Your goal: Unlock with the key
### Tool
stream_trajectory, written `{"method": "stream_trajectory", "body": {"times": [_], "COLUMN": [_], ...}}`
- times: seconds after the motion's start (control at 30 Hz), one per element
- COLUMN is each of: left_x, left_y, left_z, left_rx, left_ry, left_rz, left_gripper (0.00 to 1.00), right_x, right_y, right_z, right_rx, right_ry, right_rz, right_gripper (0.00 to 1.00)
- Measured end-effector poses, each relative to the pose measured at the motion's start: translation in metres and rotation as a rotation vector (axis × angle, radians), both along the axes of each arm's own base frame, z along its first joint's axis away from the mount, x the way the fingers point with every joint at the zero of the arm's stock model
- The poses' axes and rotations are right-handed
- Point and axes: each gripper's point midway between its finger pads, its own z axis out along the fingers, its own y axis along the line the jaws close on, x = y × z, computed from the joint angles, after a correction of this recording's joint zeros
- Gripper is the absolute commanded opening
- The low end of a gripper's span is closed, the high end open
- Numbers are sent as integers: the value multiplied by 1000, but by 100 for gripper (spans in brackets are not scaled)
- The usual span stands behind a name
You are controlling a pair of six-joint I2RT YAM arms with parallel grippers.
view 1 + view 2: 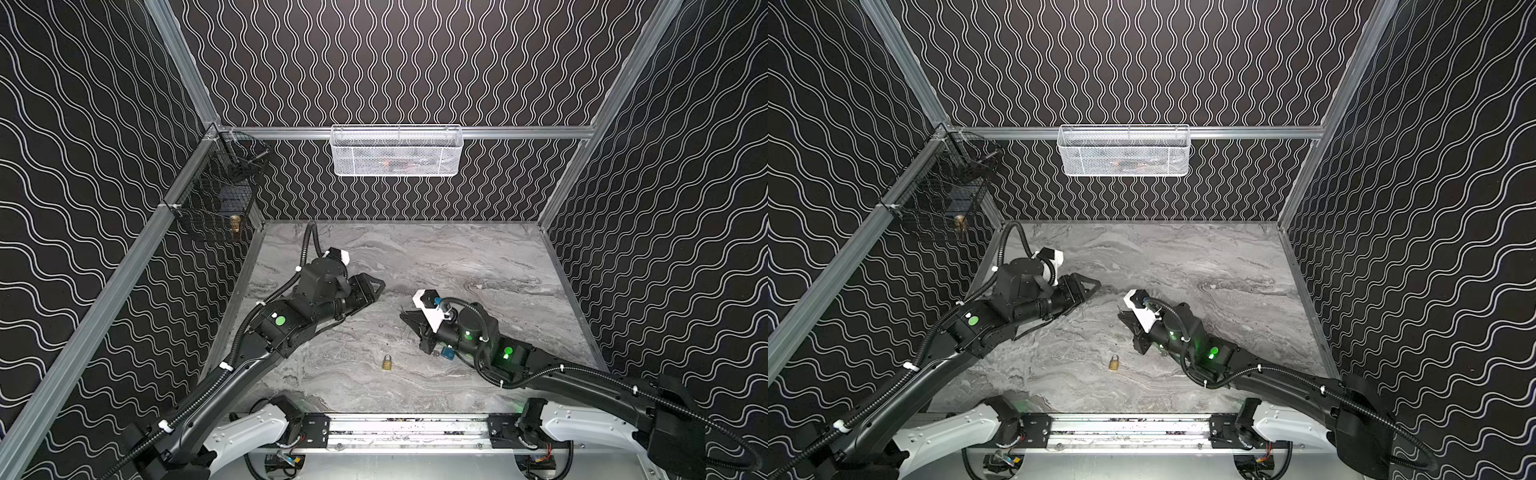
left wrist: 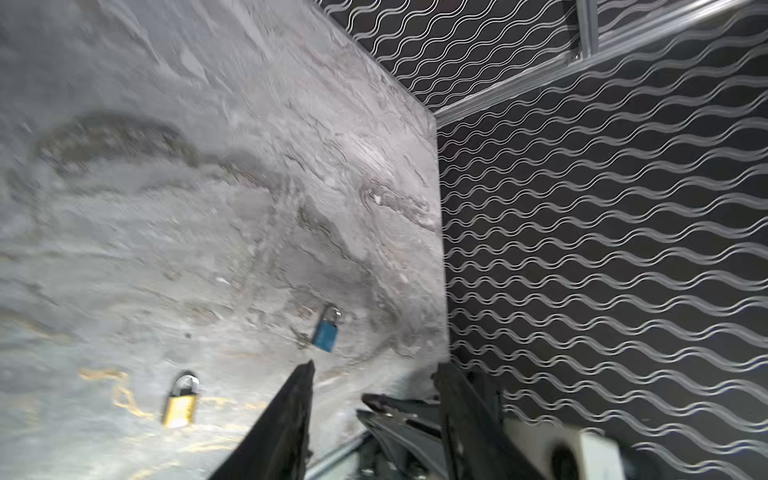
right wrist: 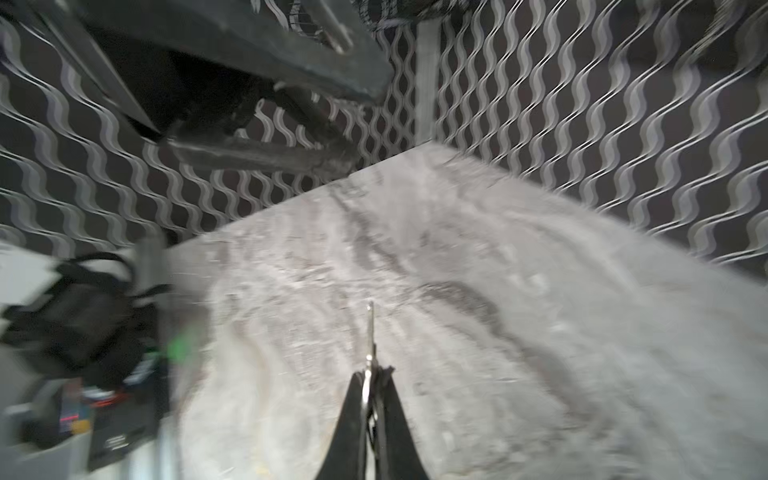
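Two padlocks, two keys, two grippers, two baskets, one table, listed by view.

Top views:
- One brass padlock lies flat on the marble table, clear of both my arms.
- One blue padlock lies near the brass padlock, to its right and partly under my right arm.
- My left gripper hangs well beyond the brass padlock, towards the back wall.
- My right gripper hangs beyond the brass padlock and slightly right.
- One white mesh basket hangs on the back rail, far behind the brass padlock.
- One black wire basket hangs in the corner, far back and left of the brass padlock.

Left wrist view:
- My left gripper has its jaws apart with nothing between them.
- Both padlocks show, brass and blue, set apart from each other. The picture is blurred.

Right wrist view:
- My right gripper is clamped on one key, whose blade juts out past the fingertips over bare table.
- No padlock shows in this view.
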Motion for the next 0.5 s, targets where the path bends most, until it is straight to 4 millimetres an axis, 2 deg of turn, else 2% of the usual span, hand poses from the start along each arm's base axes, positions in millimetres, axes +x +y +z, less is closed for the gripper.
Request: {"method": "stream_trajectory", "body": {"times": [0.2, 0.33, 0.5], "left_x": [-6, -9, -13], "left_y": [2, -12, -31], "left_z": [-13, -20, -19], "left_rx": [43, 11, -44], "left_ry": [-133, -173, -205], "left_rz": [-72, -150, -240], "left_gripper": [45, 42, 38], "right_x": [-17, -27, -31], "right_y": [4, 6, 6], "right_z": [-5, -4, 3], "right_rx": [68, 110, 168], "right_ry": [257, 378, 470], "right_rz": [139, 205, 253], "right_gripper": [0, 0, 0]}}
